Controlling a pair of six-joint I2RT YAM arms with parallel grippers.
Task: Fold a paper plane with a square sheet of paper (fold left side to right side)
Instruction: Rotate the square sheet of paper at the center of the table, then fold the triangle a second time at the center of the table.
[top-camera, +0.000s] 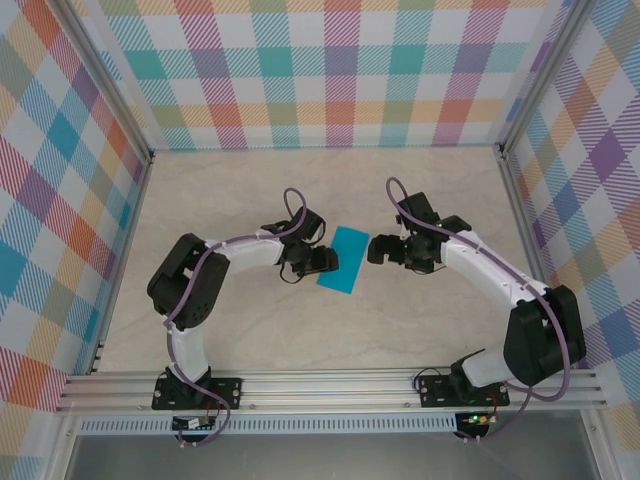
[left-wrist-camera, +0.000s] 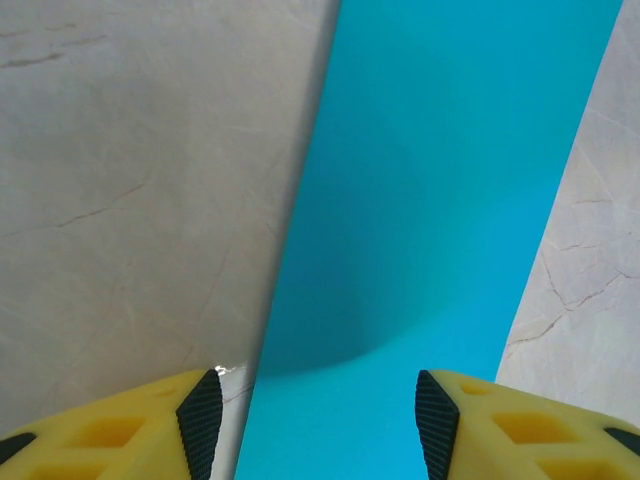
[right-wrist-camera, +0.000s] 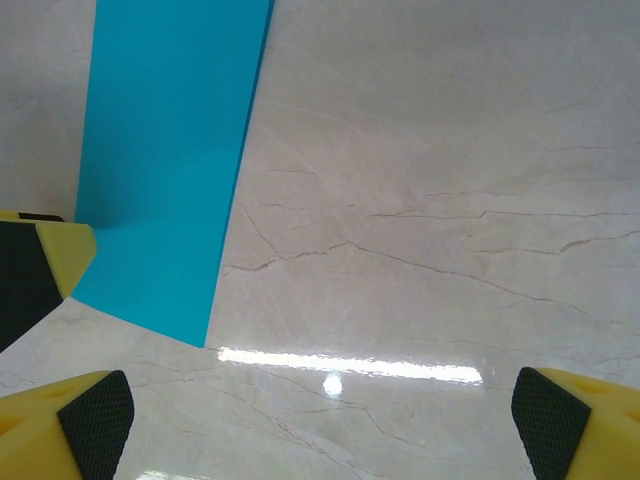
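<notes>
teal paper (top-camera: 343, 260), long axis near-to-far

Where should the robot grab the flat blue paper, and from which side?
Probably one long edge of the blue paper, coming from the left, where the left fingers stand open over it. It lies flat on the table as a narrow strip, so nothing sticks up; a finger must slide low under that edge.

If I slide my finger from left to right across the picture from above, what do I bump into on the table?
You'd meet the left arm → left gripper → blue paper → right gripper → right arm.
</notes>
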